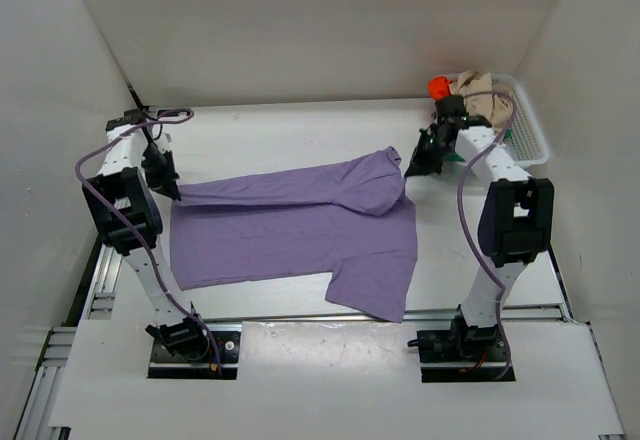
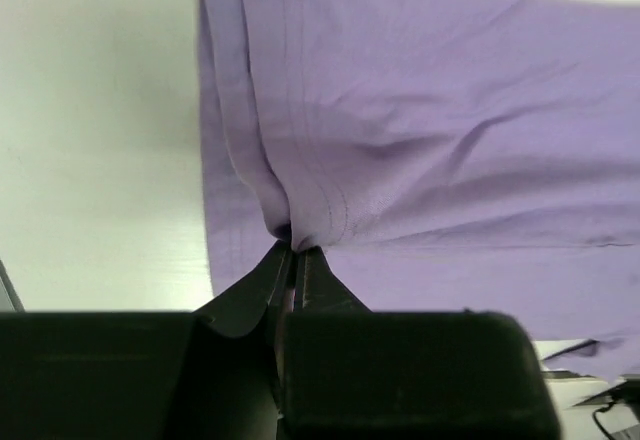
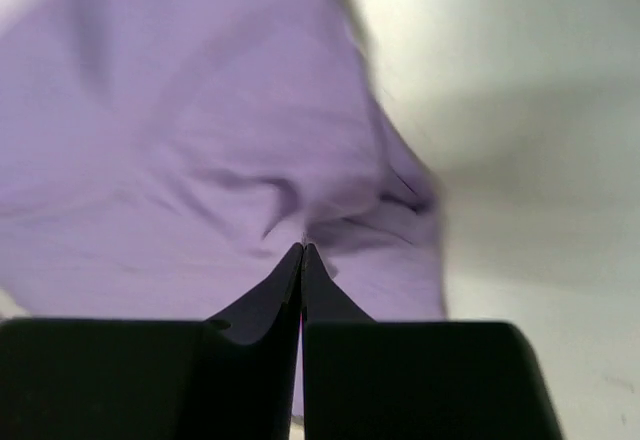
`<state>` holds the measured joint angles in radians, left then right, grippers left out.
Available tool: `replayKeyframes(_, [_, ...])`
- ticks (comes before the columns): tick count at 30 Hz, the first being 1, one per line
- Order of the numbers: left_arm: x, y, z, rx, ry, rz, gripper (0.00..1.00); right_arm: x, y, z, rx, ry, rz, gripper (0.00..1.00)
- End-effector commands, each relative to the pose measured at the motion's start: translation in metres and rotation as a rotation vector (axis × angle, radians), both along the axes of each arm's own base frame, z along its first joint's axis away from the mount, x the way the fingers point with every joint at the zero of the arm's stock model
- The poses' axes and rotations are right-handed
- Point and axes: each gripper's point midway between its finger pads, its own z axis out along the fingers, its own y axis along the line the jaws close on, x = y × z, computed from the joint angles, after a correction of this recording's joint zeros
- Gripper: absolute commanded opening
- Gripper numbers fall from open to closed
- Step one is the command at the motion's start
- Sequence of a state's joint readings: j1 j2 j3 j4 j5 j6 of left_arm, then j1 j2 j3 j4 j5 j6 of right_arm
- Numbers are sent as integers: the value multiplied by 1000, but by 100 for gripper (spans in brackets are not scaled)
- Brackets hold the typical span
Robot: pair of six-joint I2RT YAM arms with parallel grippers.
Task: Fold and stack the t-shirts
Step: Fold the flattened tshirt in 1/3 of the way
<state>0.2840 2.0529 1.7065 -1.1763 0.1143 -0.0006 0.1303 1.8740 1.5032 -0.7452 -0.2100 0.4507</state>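
One lilac t-shirt (image 1: 300, 230) is spread flat in the middle of the table (image 1: 300, 130), with its far part doubled over toward the near side, so that a fold runs from left to right.

Its left edge is pinched by the left gripper (image 2: 293, 250), whose fingers are pressed together on a bunched bit of hem. At the right end of the fold, the cloth is nipped by the right gripper (image 3: 302, 250), whose two fingers are closed tip to tip; this view is blurred.

One white mesh basket (image 1: 535, 135) is set at the far right corner. One beige t-shirt (image 1: 482, 95) and one orange-red t-shirt (image 1: 439, 87) are heaped in it. A sliver of green cloth (image 1: 456, 158) is glimpsed beside the right arm.
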Motion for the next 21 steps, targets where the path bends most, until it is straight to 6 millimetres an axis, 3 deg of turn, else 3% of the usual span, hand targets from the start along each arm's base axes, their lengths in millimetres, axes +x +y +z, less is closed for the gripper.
replayKeyframes(1, [15,-7,12,-77,-27,-1,10,43,16,73,98,-199,5,0])
replayKeyframes(3, [34,-4,25,-77,-81,-5,10,58,20,83,122,-223,-7,0])
replayKeyframes(4, [41,-7,22,-103,-83,-8,10,76,18,92,129,-251,-24,0])
replayKeyframes(5, [57,-4,35,-99,-134,-12,10,84,18,96,150,-260,-31,0])
replayKeyframes(6, [63,-2,36,-94,-149,-13,10,93,21,91,164,-250,-36,0])
replayKeyframes(8, [80,5,38,-92,-196,-9,10,115,22,113,209,-300,-69,0])
replayKeyframes(11, [100,11,43,-68,-271,-15,10,136,19,119,262,-315,-120,0])
replayKeyframes(13, [110,12,49,-68,-306,-20,10,135,22,125,281,-323,-106,0])
replayKeyframes(15, [107,4,37,-53,-269,-36,10,128,25,118,291,-301,-74,3])
replayKeyframes(17, [97,-3,35,-61,-245,-43,10,108,22,82,260,-206,-76,16])
replayKeyframes(18, [94,-6,32,-77,-241,-46,10,102,19,72,244,-184,-77,29])
replayKeyframes(20, [79,-10,15,-93,-185,-42,10,86,13,49,200,-124,-71,36])
replayKeyframes(21, [78,-12,16,-100,-193,-44,10,85,17,48,180,-128,-58,42])
